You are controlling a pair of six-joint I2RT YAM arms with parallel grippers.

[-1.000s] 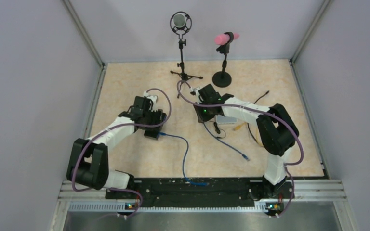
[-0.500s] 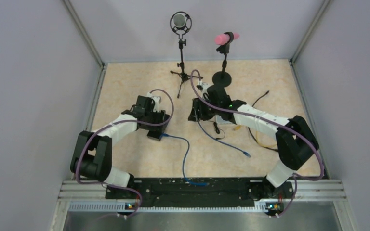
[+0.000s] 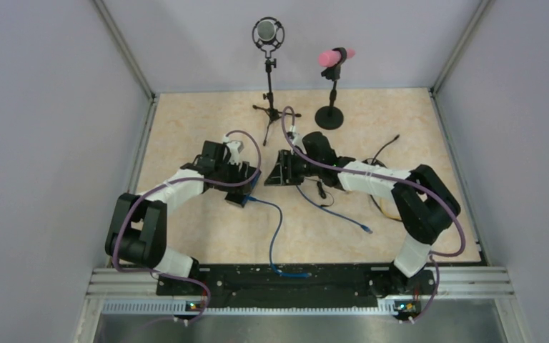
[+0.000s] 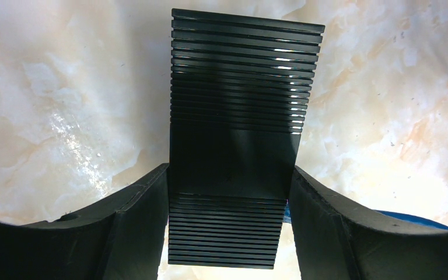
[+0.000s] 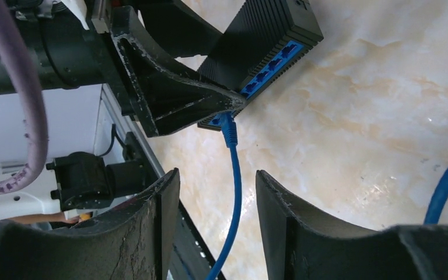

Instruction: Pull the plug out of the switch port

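The black ribbed switch point(image 4: 239, 105) is clamped between my left gripper point(image 4: 228, 172), which is shut on it and holds it just above the marble table. In the right wrist view the switch point(image 5: 262, 35) shows a row of blue ports point(image 5: 271, 61), and the blue plug point(image 5: 228, 131) sits in one port at its lower end. Its blue cable point(image 5: 233, 192) runs down between the fingers of my right gripper point(image 5: 217, 175), which is open and touches nothing. From above, the right gripper point(image 3: 273, 175) is just right of the switch point(image 3: 240, 197) and the left gripper point(image 3: 244, 180).
A microphone on a tripod point(image 3: 267, 34) and a pink-tipped stand point(image 3: 335, 56) are at the back. A loose dark cable with a blue plug point(image 3: 364, 231) and yellow wiring point(image 3: 386, 209) lie under the right arm. A black rail point(image 3: 279, 275) runs along the near edge.
My right arm has swung left toward the switch and its jaws have opened. The left arm has carried the switch slightly to the right, still gripping it.
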